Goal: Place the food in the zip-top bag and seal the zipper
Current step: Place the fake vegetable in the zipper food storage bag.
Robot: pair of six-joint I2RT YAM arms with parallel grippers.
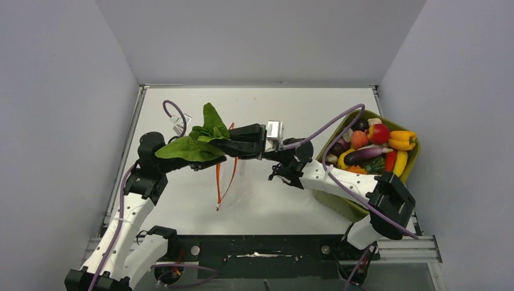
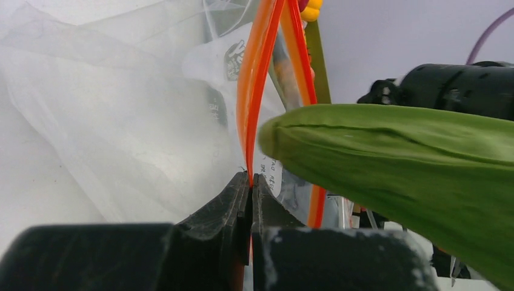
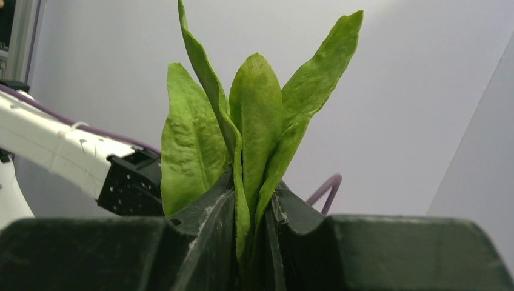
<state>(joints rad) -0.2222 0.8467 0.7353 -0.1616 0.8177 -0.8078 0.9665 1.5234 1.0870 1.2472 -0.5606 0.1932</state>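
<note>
The food in hand is a green leafy toy vegetable [image 1: 193, 144], pinched at its stem by my right gripper [image 1: 229, 144], which is shut on it above the table. Its leaves [image 3: 254, 109] fan out beyond the fingertips of the right gripper [image 3: 253, 183]. My left gripper [image 2: 251, 177] is shut on the orange-red zipper [image 2: 257, 91] of the clear zip-top bag [image 2: 121, 121]. The bag [image 1: 233, 182] hangs below it, mouth parted. A leaf [image 2: 394, 163] reaches in front of the mouth. In the top view the leaves cover the left gripper [image 1: 209, 160].
An olive-green tub [image 1: 414, 159] at the right holds several more toy pieces, among them a red one [image 1: 379, 133], a yellow pepper [image 1: 402, 140] and a dark purple aubergine [image 1: 362, 154]. The right arm [image 1: 339, 176] crosses in front of it. Grey walls enclose the table.
</note>
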